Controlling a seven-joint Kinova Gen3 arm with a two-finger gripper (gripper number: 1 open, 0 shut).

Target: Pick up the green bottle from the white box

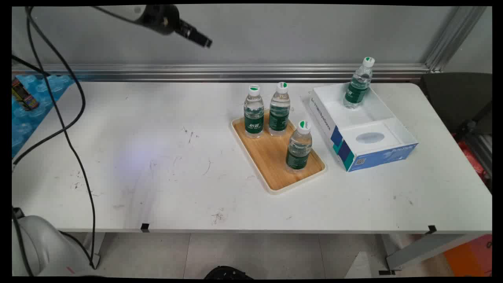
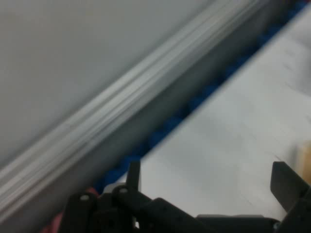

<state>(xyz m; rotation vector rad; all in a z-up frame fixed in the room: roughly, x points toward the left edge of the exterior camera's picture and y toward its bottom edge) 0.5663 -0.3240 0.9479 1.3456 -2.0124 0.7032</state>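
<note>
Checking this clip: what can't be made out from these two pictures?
- Print on the green labels of the clear plastic water bottles: too small in the main view.
- The dark can-like thing on blue sheeting: cut by the main view's left edge.
- The black two-finger claw: fingers apart in the hand view; in the main view it is raised high near the top edge.
- The pale wooden tray: only a blurred sliver at the hand view's right edge.

My arm is cut off by the top edge in the main view, leaving only my pincer (image 1: 196, 37) in the upper left. At the left edge, a blue sheet (image 1: 31, 106) and a small dark can (image 1: 23, 94) are partly cropped. In my hand view all is smeared; a tan corner (image 2: 305, 162) at the right edge is unidentifiable.
</note>
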